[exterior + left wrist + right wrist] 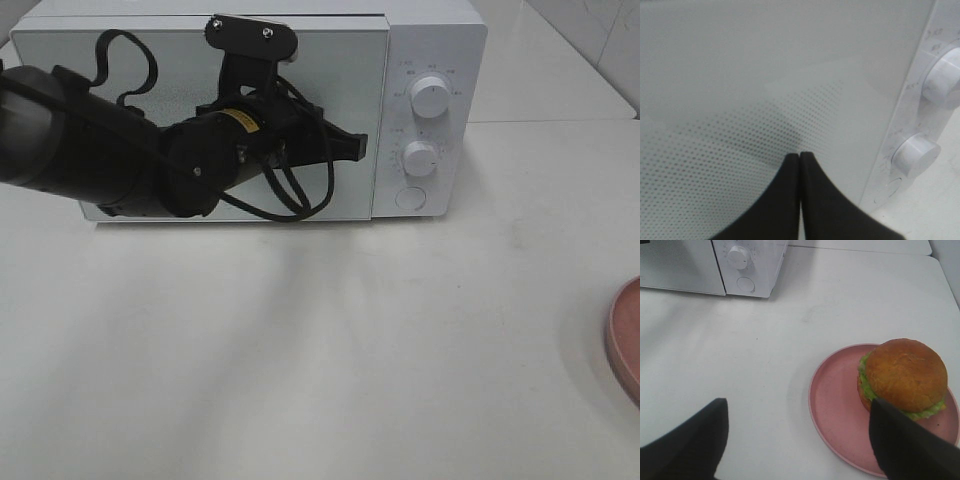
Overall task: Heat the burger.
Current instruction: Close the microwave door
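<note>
The burger (902, 375), with a golden-brown bun and a green lettuce frill, sits on a pink plate (832, 395) in the right wrist view. My right gripper (800, 440) hangs open above the table; one of its fingers (907, 445) overlaps the burger's near side, and nothing lies between the fingers. The exterior view shows only the plate's rim (625, 340), at the far right edge. The white microwave (430, 60) stands at the back with its door (190, 70) closed. My left gripper (358, 148) is shut and empty, its tips (800, 156) close to the door's right part, near the control panel.
The microwave panel carries two round knobs (430, 95) (420, 158) and a round button (410, 198) beneath them. A black cable (300, 190) loops off the left arm in front of the door. White tabletop (300, 350) stretches between the microwave and the plate.
</note>
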Robot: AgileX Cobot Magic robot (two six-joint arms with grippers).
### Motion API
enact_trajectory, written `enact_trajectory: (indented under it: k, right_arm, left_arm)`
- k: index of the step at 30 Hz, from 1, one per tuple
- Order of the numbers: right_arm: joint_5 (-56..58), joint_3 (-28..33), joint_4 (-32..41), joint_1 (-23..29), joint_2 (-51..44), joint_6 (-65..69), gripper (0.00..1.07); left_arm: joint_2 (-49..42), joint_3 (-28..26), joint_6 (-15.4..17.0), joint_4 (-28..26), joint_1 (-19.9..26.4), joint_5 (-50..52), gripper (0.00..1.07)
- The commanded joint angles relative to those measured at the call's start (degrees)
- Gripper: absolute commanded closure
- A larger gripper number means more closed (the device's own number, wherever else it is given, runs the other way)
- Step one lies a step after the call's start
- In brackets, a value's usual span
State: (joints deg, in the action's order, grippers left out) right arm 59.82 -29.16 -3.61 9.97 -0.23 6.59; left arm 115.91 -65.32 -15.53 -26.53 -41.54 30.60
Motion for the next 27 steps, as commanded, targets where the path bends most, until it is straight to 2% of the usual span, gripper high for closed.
enact_trajectory:
  k: [1, 8, 16, 21, 24, 26, 27]
  right_arm:
    - [-0.34, 0.11, 0.17, -0.4, -1.49, -0.4, 0.32]
    - [-0.34, 0.11, 0.17, -0.4, -1.49, -0.4, 0.32]
    - [-0.34, 0.11, 0.17, -0.4, -1.49, -0.4, 0.32]
    - [-0.34, 0.11, 0.17, -0.4, -1.49, -0.4, 0.32]
    - [-0.34, 0.11, 0.17, -0.4, -1.49, -0.4, 0.32]
    - [-0.34, 0.11, 0.17, -0.4, -1.49, -0.4, 0.32]
    - [-0.34, 0.11, 0.17, -0.4, -1.49, -0.4, 0.32]
  left_arm:
    - [1.95, -4.81, -2.06, -6.02, 1.38, 4.87, 1.07]
    - [1.72, -5.96, -2.18, -5.27, 1.03, 2.64, 1.07]
    - [-1.32, -5.56, -2.69, -5.16, -0.23, -7.22, 1.07]
    - [-3.15, -2.46, -4.76, -5.16, -1.32, -9.28, 1.07]
    - [-5.33, 0.11, -5.56, -5.39, -1.89, -13.92, 1.07]
    - [-6.02, 0.69, -5.44, -5.39, -1.89, -16.16, 1.05]
    - [-7.22, 1.49, -5.44, -5.39, -1.89, -20.4, 0.98]
